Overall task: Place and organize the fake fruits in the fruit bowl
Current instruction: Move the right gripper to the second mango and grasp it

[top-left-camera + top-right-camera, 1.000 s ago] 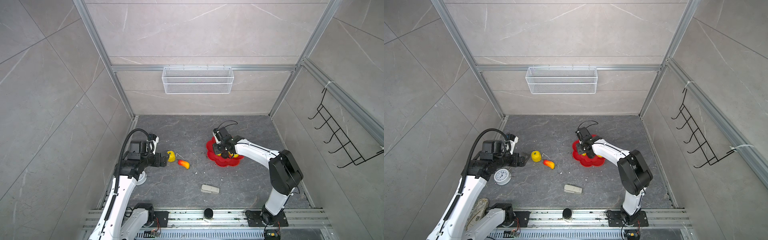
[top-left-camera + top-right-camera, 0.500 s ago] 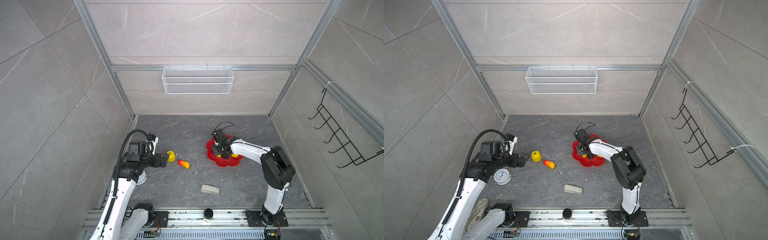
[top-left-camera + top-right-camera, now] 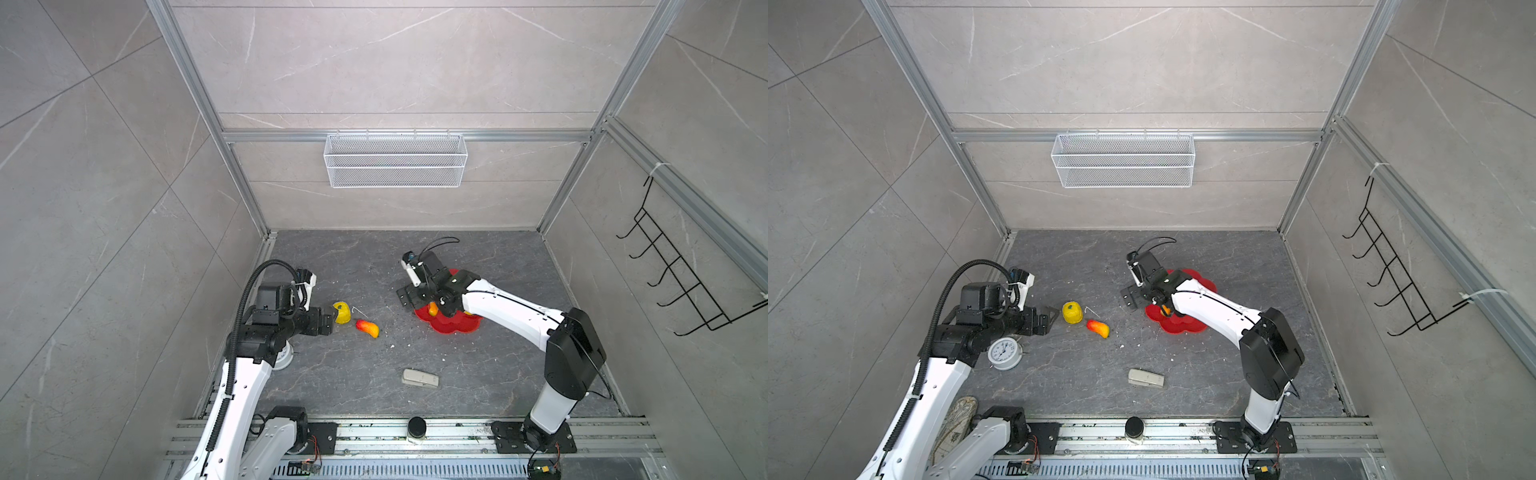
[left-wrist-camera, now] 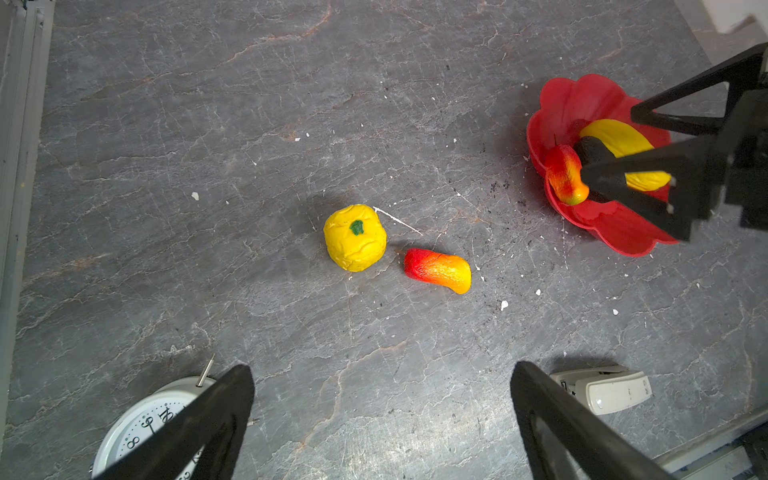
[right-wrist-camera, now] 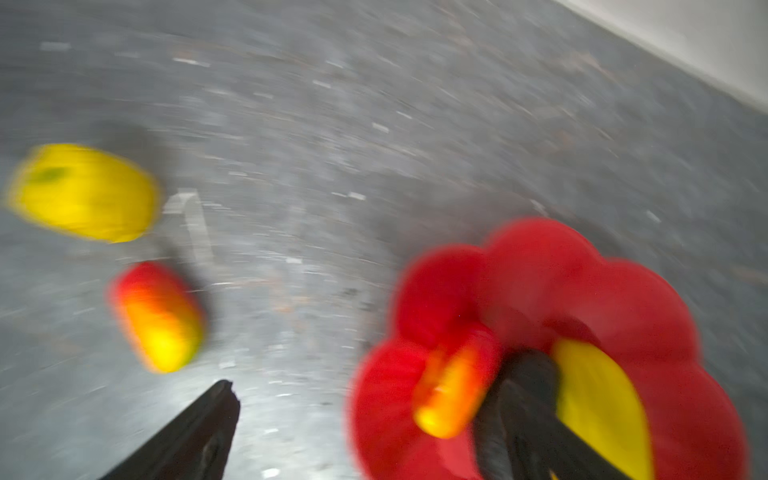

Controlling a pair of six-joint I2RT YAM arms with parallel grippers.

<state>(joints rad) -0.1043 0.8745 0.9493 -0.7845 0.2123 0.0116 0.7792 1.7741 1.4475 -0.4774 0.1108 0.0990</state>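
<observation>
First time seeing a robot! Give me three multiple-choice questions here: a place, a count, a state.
1. How many fruits lie in the red bowl? A one, B three, C five.
2. Where is the round yellow fruit? A in the bowl, B on the floor beside a red-yellow fruit, C in the wire basket.
3. The left arm's jaws are: A wide open, B shut on a fruit, C shut on a clock.
1 B: the long yellow fruit, black fruit and mango-shaped fruit lie inside. 2 B: it sits on floor outside the bowl. 3 A: they stand apart, empty.
</observation>
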